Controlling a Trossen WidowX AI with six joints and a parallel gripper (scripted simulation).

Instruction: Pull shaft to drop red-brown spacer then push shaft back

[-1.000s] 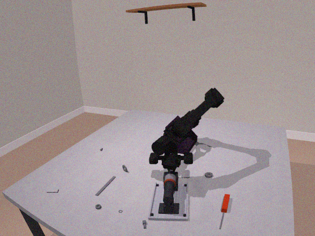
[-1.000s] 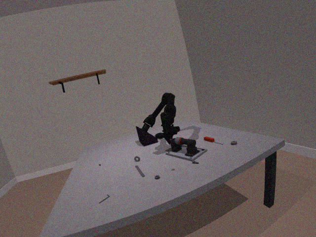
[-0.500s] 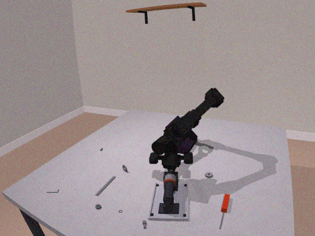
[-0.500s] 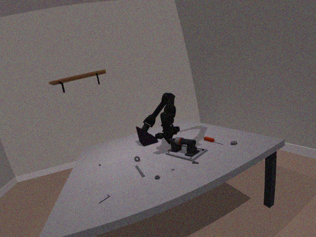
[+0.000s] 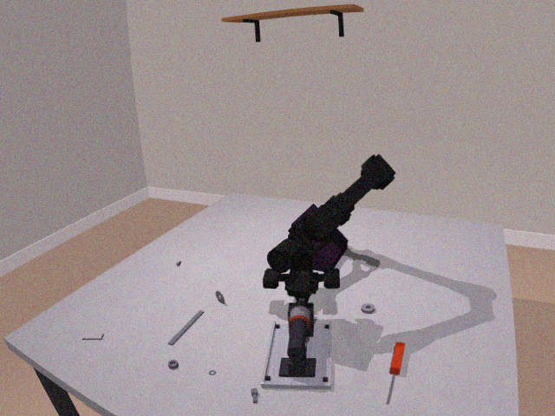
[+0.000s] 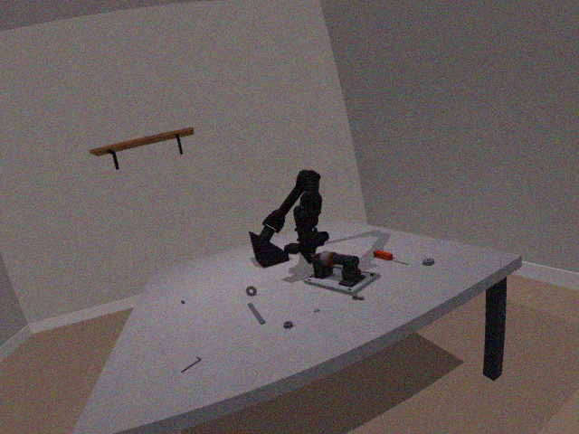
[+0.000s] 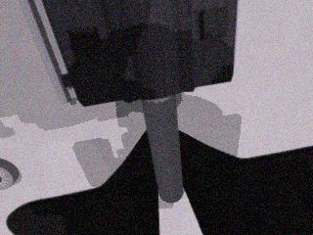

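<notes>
Fingers grip the grey shaft point(image 7: 164, 147), which enters the dark housing block point(image 7: 152, 54); the red-brown spacer can't be made out. The fixture's pale base plate point(image 5: 319, 380) point(image 6: 327, 284) sits on the whitish bench point(image 5: 134, 304) point(image 6: 224, 350), a screwdriver point(image 5: 397, 358) point(image 6: 383, 255) beside it. Beyond, a wooden shelf point(image 5: 291, 12) point(image 6: 145, 141) hangs on a plain wall above tan flooring.

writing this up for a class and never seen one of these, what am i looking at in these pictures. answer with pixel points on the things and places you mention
One robot arm point(image 5: 329, 215) point(image 6: 285, 205) works at a table point(image 5: 134, 286) point(image 6: 205, 298). The first picture looks down from above, the second from the side, the third from the arm's wrist. Its fingers point(image 5: 301, 286) point(image 6: 310, 258) are closed on a gray rod point(image 7: 163, 147) sticking out of a dark block point(image 7: 147, 54) point(image 5: 306, 331) point(image 6: 322, 269). Around lie a screwdriver with an orange handle point(image 5: 397, 358) point(image 6: 383, 255), a flat bar point(image 5: 186, 328) point(image 6: 256, 313) and a bent key point(image 5: 93, 339) point(image 6: 190, 364).
</notes>
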